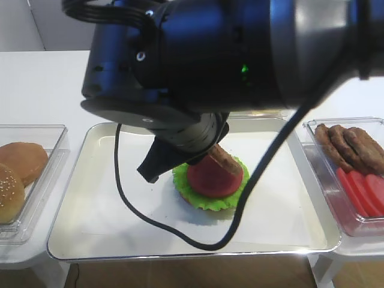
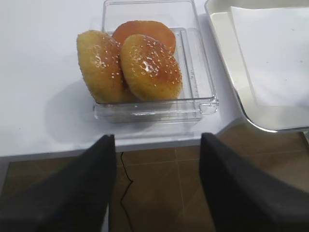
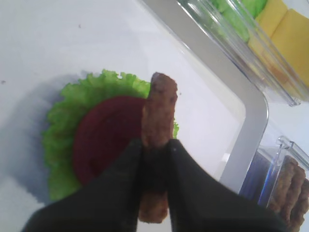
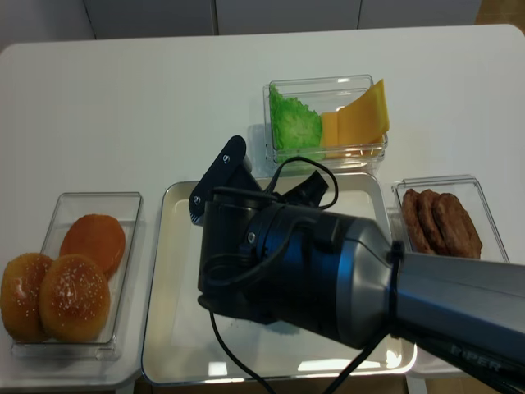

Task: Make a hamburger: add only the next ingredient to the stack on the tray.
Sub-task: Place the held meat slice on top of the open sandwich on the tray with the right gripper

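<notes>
The right gripper [image 3: 154,145] has its jaws pinching the meat patty [image 3: 158,118] by its edge, on its side above the tomato slice [image 3: 108,135] of the stack [image 1: 210,183] near the tray [image 1: 108,240] centre; it looks light, stiff and crumbly.

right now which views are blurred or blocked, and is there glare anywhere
Exterior high: the arm fills the top, soft and out of focus. Realsense: the arm hides the stack. Right wrist: gripper blurred, patty sharper. Left wrist: bright sheen on the tray rim.
</notes>
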